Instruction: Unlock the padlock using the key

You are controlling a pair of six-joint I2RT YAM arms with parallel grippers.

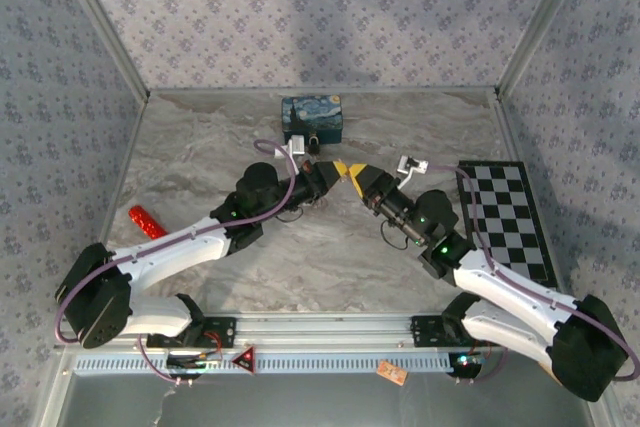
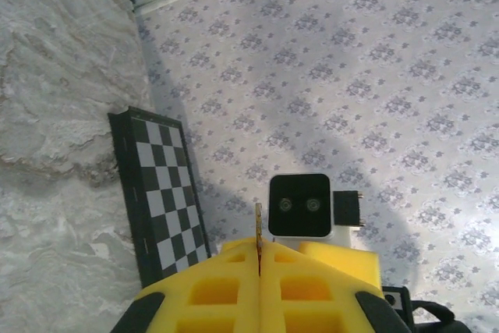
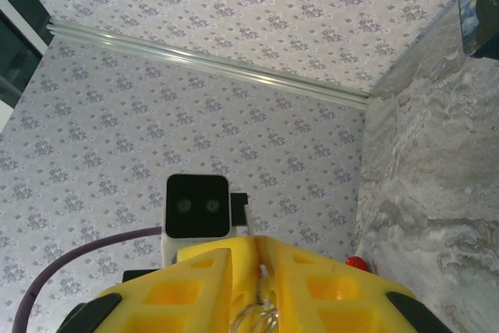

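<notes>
Tightly, left gripper (image 2: 259, 249) pinching thin brass strip (image 2: 259, 228) in yellow foam, right gripper (image 3: 251, 251) narrow around silvery wire loop (image 3: 253, 319), grip unclear.

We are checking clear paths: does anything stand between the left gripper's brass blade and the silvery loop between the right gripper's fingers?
Nothing visible does. The left gripper and right gripper meet tip to tip, the brass blade facing the silvery loop. The blue box sits behind them, off that line.
</notes>
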